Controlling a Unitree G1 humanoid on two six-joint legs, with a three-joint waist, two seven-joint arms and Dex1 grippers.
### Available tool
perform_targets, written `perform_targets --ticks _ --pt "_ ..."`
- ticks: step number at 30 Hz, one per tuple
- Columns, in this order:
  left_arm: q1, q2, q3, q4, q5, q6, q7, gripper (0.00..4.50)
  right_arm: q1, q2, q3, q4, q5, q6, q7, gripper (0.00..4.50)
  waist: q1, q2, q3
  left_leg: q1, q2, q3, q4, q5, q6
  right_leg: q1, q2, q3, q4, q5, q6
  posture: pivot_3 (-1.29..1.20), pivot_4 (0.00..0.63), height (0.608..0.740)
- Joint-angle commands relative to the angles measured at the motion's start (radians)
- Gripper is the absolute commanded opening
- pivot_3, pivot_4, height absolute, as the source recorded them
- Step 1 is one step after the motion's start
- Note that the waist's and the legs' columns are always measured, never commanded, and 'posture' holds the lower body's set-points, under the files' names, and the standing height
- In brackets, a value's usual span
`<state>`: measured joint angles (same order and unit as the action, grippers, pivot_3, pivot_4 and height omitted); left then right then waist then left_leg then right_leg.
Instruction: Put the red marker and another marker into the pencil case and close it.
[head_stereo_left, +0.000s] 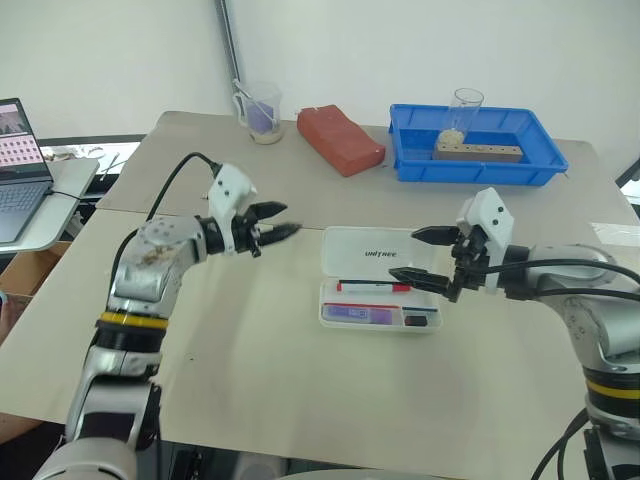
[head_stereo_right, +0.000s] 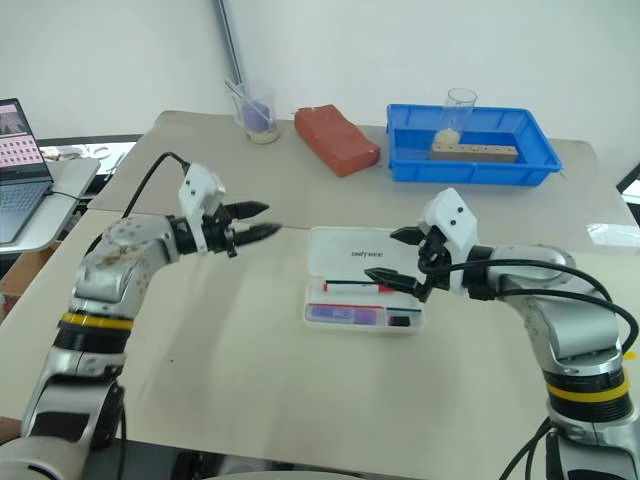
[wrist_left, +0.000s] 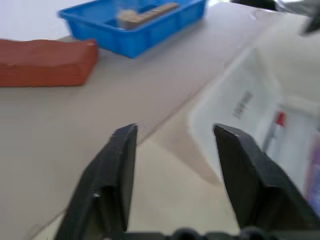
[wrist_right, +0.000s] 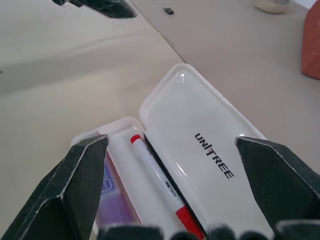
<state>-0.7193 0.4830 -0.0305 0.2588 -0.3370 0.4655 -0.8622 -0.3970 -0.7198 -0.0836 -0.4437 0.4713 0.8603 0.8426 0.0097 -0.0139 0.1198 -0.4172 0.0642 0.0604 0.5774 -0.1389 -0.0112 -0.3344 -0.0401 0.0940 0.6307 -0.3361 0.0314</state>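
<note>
The pencil case lies open mid-table, its lid printed "UNITREE" flat behind the base. In the base lie the red marker, white with a red cap, and the other marker, a purple highlighter in front of it. My right gripper hovers open over the case's right end, nothing between its fingers; the right wrist view looks down on the red marker and lid. My left gripper hangs just left of the case, pointing toward it, open and empty, as the left wrist view's fingers show.
At the back stand a blue tray holding a wooden block and a glass, a red brick and a plastic cup. A laptop sits on a side table at the left.
</note>
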Motion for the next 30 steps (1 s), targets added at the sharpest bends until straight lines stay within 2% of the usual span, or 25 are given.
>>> perform_targets --ticks 1,2,3,8,12,17,20,26,30 --pt "-0.091 -0.062 0.006 0.169 0.034 -0.030 0.057 0.98 -0.063 0.007 -0.048 -0.089 0.054 0.048 -0.066 4.50 -0.001 0.001 -0.001 -0.002 0.000 0.000 0.000 0.000 0.000 0.000 0.000 0.001 0.000 0.000 0.000 0.00 0.150 0.740" --pt "-0.116 -0.079 0.000 0.218 0.049 -0.047 0.060 0.41 -0.075 0.008 -0.045 -0.105 0.063 0.061 -0.080 4.50 -0.001 0.001 -0.001 -0.003 -0.001 0.000 0.000 0.001 0.001 -0.001 0.001 0.001 0.000 0.000 0.000 0.00 0.150 0.740" --pt "-0.138 -0.094 -0.008 0.263 0.066 -0.065 0.060 0.06 -0.091 0.011 -0.045 -0.122 0.079 0.083 -0.096 4.50 -0.002 0.001 -0.001 -0.002 0.000 -0.001 0.000 0.001 0.001 -0.001 0.002 0.001 0.001 0.000 0.000 0.00 0.150 0.740" --pt "-0.215 -0.143 -0.041 0.414 0.114 -0.111 0.025 0.06 -0.160 0.019 -0.046 -0.169 0.150 0.164 -0.155 4.50 -0.011 0.001 -0.001 -0.003 0.001 -0.005 -0.003 0.001 0.001 -0.002 0.006 0.001 0.001 0.001 0.000 0.00 0.150 0.740" --pt "-0.254 -0.163 -0.083 0.488 0.144 -0.113 -0.069 0.06 -0.199 0.016 -0.047 -0.174 0.190 0.190 -0.177 4.50 -0.016 0.001 -0.001 -0.003 0.001 -0.005 -0.003 0.001 0.001 -0.002 0.006 0.001 0.001 0.001 -0.001 0.00 0.150 0.740" --pt "-0.262 -0.163 -0.108 0.505 0.159 -0.118 -0.173 0.06 -0.176 -0.006 -0.044 -0.152 0.182 0.150 -0.170 4.50 -0.019 0.001 -0.001 -0.003 0.001 -0.005 -0.003 0.001 0.001 -0.003 0.006 0.001 0.001 0.001 -0.001 0.00 0.150 0.740" --pt "-0.244 -0.153 -0.115 0.449 0.155 -0.116 -0.228 0.06 -0.164 -0.016 -0.057 -0.138 0.192 0.139 -0.159 4.50 -0.021 0.001 -0.001 -0.004 0.001 -0.005 -0.003 0.001 0.001 -0.003 0.006 0.001 0.001 0.001 -0.001 0.00 0.150 0.740" --pt "-0.154 -0.113 -0.124 0.190 0.098 -0.043 -0.346 0.06 -0.047 -0.099 -0.043 -0.133 0.165 0.060 -0.070 4.50 -0.022 0.002 -0.001 -0.004 0.001 -0.005 -0.003 0.001 0.001 -0.002 0.006 0.001 0.000 0.001 -0.001 0.00 0.150 0.740" --pt "-0.082 -0.070 -0.180 0.008 0.097 -0.007 -0.406 0.06 -0.013 -0.148 -0.057 -0.129 0.194 0.061 -0.023 4.50 -0.024 0.004 -0.002 -0.003 0.001 -0.005 -0.003 0.001 0.001 -0.002 0.006 0.001 0.001 0.001 -0.001 0.00 0.150 0.740"
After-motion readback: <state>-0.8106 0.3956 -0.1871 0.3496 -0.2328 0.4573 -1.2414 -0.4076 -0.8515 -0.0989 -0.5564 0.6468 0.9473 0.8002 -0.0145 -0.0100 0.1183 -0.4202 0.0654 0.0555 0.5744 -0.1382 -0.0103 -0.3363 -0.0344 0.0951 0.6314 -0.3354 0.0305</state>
